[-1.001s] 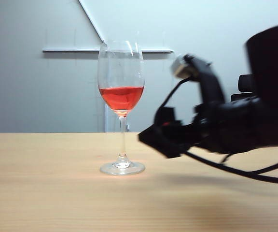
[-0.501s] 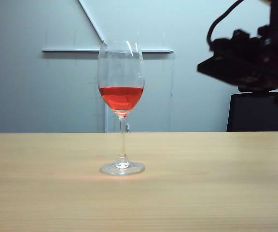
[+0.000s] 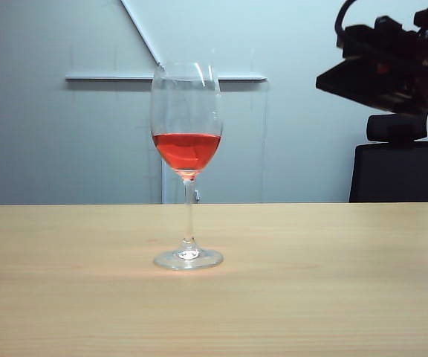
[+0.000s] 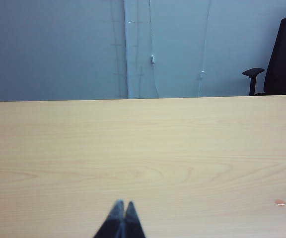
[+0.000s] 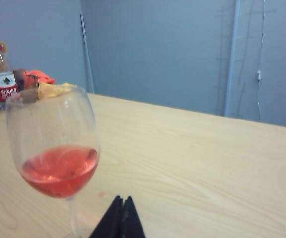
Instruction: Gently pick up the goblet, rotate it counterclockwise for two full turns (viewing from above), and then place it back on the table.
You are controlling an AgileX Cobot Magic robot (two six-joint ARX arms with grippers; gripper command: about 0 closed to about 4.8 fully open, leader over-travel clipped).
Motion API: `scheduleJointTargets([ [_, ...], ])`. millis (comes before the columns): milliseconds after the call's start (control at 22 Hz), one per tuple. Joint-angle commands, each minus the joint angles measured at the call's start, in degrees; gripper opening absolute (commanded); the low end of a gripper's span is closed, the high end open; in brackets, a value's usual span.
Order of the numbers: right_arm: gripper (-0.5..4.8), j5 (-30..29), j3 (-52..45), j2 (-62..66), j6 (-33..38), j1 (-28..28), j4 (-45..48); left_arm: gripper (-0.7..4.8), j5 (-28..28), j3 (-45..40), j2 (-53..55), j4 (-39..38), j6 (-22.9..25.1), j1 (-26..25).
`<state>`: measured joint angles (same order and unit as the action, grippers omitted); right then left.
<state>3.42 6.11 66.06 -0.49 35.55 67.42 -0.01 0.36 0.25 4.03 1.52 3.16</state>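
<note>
Goblet (image 3: 187,167) stands upright on desk (image 3: 333,297), foot flat, approx. centre; long axis vertical. Bowl about a third full of red-orange liquid (image 3: 188,151). Right pincer (image 5: 121,218) pressed together, holding nothing, raised well above desk at upper right of exterior view; goblet lies below and to its left, well apart. Left pincer (image 4: 121,220) also pressed together, well above bare desk, goblet not in its view. Right arm judged nearer. Judgement: pincer must spread before approaching the stem.
</note>
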Motion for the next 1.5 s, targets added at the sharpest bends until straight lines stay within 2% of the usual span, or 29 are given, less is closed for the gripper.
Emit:
scheduleJointTargets([
  [46, -0.09, 0.1, 0.3, -0.2, -0.3, 0.1, -1.0, -0.05, 0.2, 0.2, 0.1, 0.7, 0.0, 0.1],
  [137, -0.08, 1.8, 0.2, -0.2, -1.5, 0.0, -2.0, -0.05, 0.2, 0.2, 0.1, 0.7, 0.0, 0.1],
  [228, -0.08, 7.5, 0.2, -0.4, -1.5, 0.0, -2.1, -0.05, 0.2, 0.2, 0.1, 0.7, 0.0, 0.1],
  [319, -0.09, 9.6, 0.2, -2.4, -1.5, 0.1, -4.4, -0.05, 0.2, 0.2, 0.1, 0.7, 0.0, 0.1],
  [410, -0.09, 13.3, 0.2, -8.0, -1.5, 0.0, -12.0, -0.05, 0.2, 0.2, 0.1, 0.7, 0.0, 0.1],
  [455, -0.09, 16.4, 0.2, -13.9, -1.5, -0.8, -21.4, -0.05, 0.2, 0.2, 0.1, 0.7, 0.0, 0.1],
  [546, -0.09, 15.5, 0.2, -23.9, -1.2, -4.0, -36.1, -0.05, 0.2, 0.2, 0.1, 0.7, 0.0, 0.1],
  [592, -0.09, 12.3, 0.2, -30.5, -1.0, -7.1, -44.1, -0.05, 0.2, 0.2, 0.1, 0.7, 0.0, 0.1],
  [637, -0.09, 10.4, 0.2, -33.9, -1.4, -9.4, -47.1, -0.05, 0.2, 0.2, 0.1, 0.7, 0.0, 0.1],
  [865, -0.09, 8.3, -2.9, -43.7, -4.1, -16.1, -49.1, -0.05, 0.2, 0.2, 0.1, 0.7, 0.0, 0.1],
  [956, -0.09, 5.0, -6.0, -48.2, -4.1, -19.4, -49.2, -0.05, 0.2, 0.2, 0.1, 0.7, 0.0, 0.1],
  [1092, -0.08, -0.2, -6.1, -54.2, -4.0, -25.0, -55.8, -0.05, 0.2, 0.2, 0.1, 0.7, 0.0, 0.1],
  [1365, -0.08, 0.0, -6.1, -64.2, -4.5, -31.1, -62.9, -0.05, 0.2, 0.2, 0.1, 0.7, 0.0, 0.1],
  [1502, -0.09, 0.1, -6.1, -66.1, -4.4, -32.2, -64.6, -0.05, 0.2, 0.2, 0.1, 0.7, 0.0, 0.1],
])
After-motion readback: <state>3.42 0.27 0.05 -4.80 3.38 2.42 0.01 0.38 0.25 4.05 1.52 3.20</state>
